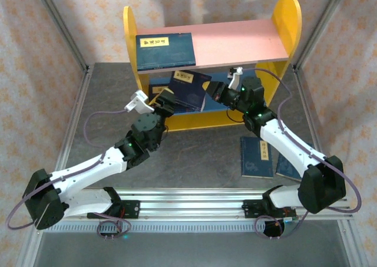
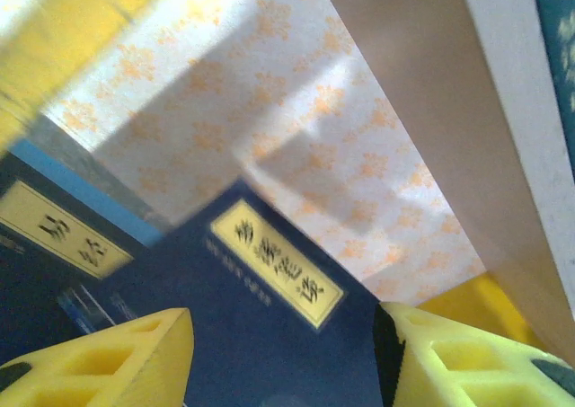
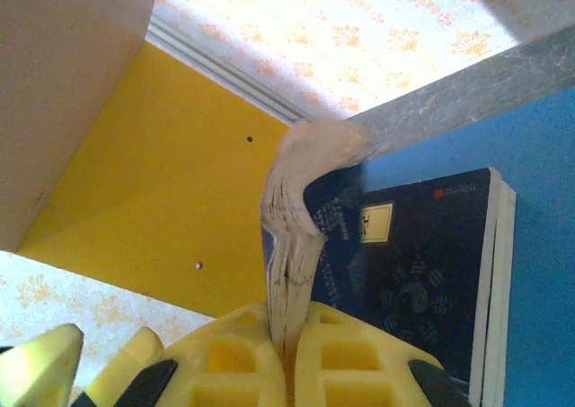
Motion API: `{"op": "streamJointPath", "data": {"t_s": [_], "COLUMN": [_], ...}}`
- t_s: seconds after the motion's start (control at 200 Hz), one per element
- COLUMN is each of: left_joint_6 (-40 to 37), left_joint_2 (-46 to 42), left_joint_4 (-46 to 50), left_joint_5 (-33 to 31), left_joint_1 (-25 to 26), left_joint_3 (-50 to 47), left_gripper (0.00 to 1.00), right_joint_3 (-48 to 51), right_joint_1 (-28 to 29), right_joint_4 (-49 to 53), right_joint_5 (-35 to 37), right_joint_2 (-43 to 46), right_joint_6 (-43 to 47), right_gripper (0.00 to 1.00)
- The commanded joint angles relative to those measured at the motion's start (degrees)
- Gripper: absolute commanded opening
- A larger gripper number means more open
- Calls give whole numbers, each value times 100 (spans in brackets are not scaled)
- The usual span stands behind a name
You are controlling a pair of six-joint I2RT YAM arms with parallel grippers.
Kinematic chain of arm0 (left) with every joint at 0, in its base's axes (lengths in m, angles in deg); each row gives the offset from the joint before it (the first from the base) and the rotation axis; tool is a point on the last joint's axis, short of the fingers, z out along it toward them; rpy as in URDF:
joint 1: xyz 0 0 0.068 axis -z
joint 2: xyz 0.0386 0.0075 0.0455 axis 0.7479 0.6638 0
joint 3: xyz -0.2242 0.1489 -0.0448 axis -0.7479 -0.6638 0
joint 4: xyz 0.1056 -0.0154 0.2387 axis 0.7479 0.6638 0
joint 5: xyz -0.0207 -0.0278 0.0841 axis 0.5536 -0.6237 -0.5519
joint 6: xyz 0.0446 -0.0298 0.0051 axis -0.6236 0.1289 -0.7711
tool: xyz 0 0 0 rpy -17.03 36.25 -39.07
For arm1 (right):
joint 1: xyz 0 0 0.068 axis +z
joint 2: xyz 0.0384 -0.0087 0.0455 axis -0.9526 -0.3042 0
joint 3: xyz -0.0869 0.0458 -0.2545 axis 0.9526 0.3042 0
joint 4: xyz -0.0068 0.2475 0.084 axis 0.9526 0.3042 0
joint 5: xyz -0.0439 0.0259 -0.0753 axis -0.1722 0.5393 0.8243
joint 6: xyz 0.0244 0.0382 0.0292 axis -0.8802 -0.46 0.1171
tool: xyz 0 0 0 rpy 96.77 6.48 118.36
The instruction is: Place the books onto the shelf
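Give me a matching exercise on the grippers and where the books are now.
1. left gripper
2. right gripper
3. pink board
4. table

A. two books on it
B. open
C. shut on a book
D. one flat book on it

Pairs: 1-B, 2-C, 3-D, 4-A

Pale wallpaper (image 1: pixel 23 55) with orange floral print; grey mottled tabletop (image 1: pixel 194 164); aluminium frame rails (image 1: pixel 188 197) along near edge.

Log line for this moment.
left gripper open | right gripper shut on leaning book | flat book on top board | two books on table
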Motion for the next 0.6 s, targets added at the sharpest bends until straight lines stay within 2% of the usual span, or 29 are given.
{"op": "streamJointPath", "data": {"t_s": [0.0,0.265,0.596], "left_joint_6": [-116,-320,-454], "left_joint_2": [-336,-981,-1528], "left_joint_4": [891,1995,2894], "left_joint_5": [-139,-251,-344], "left_joint_1": [-147,-338,-554], "left_joint_3": [2,56,16], "left_gripper": [54,54,55], "right_joint_3": [-305,-565,-1064], "right_joint_1": [-150,-304,-427], "right_joint_4": [-63,-94,-40], "right_joint_5": [-398,-1046,-1842], "right_joint_2": [-101,-605,-1348], "right_joint_6": [317,429,562], "right_gripper": [4,4,3]}}
